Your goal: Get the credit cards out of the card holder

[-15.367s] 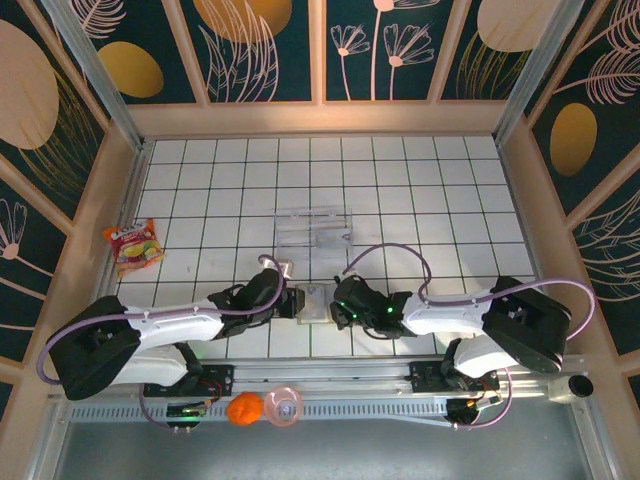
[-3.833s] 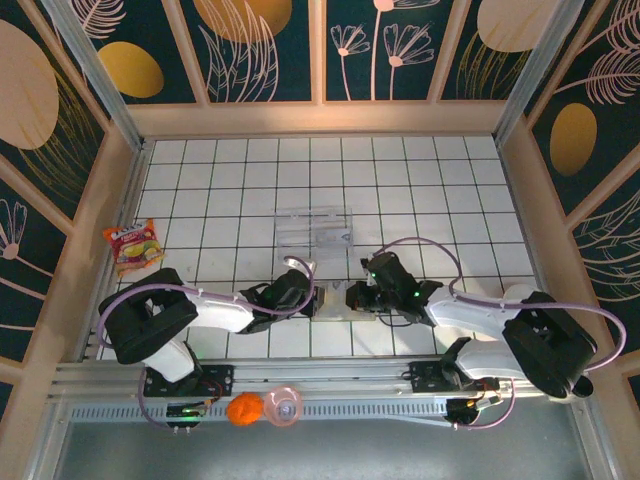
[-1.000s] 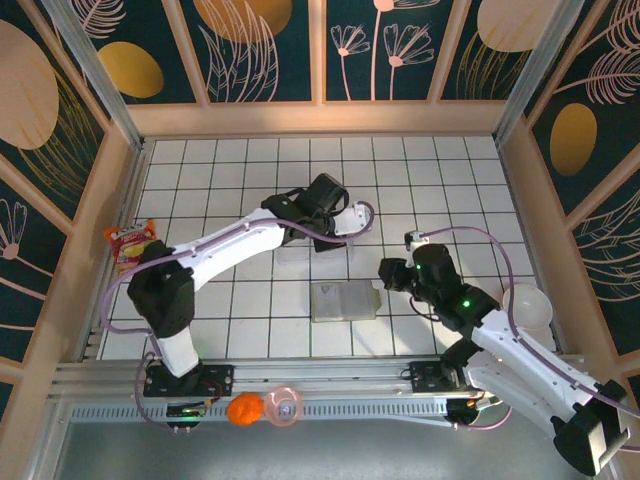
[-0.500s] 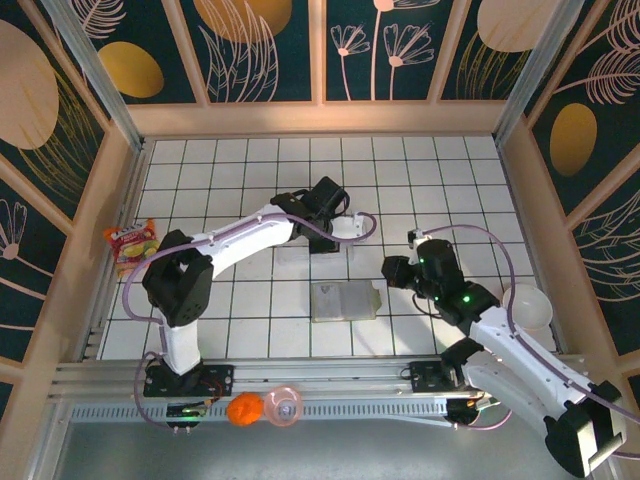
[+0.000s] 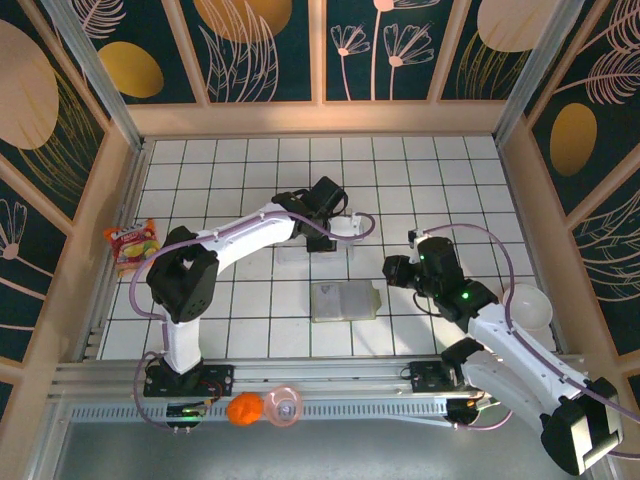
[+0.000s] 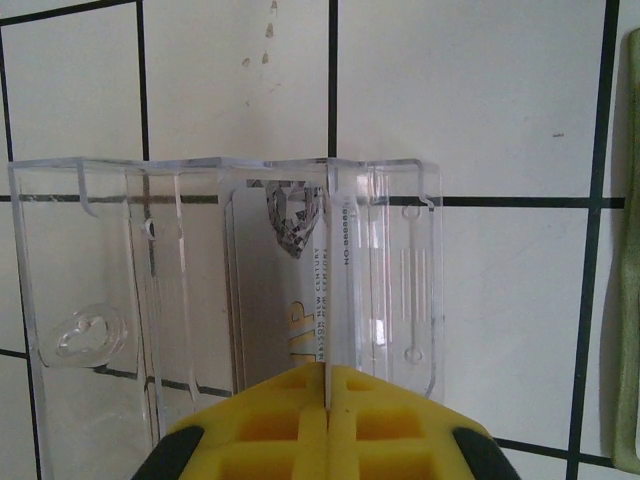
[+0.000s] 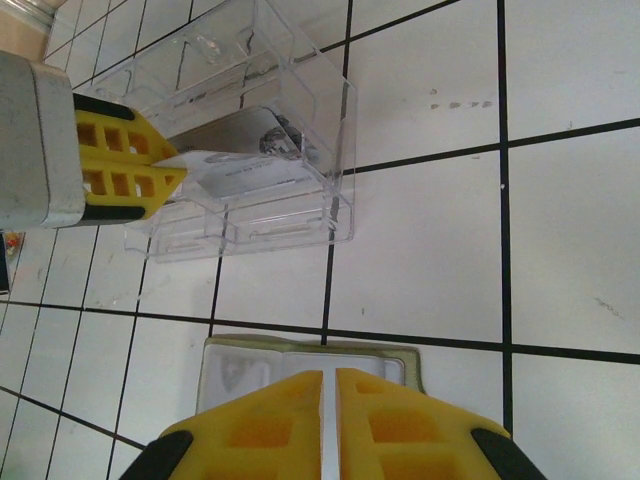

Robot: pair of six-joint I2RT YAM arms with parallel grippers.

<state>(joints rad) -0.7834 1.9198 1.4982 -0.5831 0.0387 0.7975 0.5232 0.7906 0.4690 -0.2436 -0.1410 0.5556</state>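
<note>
The card holder [image 5: 345,300] lies open on the tiles, olive rim and pale inside [image 7: 250,370]. My left gripper [image 5: 322,243] reaches into the clear tray [image 5: 290,242], shut on a thin pale credit card [image 6: 327,300] seen edge-on, its far end inside the tray [image 6: 100,300]. Another printed card [image 6: 270,300] rests in the tray beside it. In the right wrist view that gripper [image 7: 180,170] holds the grey card [image 7: 240,160]. My right gripper [image 5: 392,270] hovers just right of the card holder, its jaws [image 7: 329,385] shut to a narrow slit with nothing between them.
A snack packet [image 5: 133,245] lies by the left wall. A white bowl [image 5: 528,310] sits at the right, near my right arm. An orange ball [image 5: 245,408] and a pink object [image 5: 283,405] rest on the front rail.
Both grippers have left the card holder, which now lies open. The left one has carried a card to the tray and eased slightly nearer in the last second. The right gripper has risen and moved aside.
</note>
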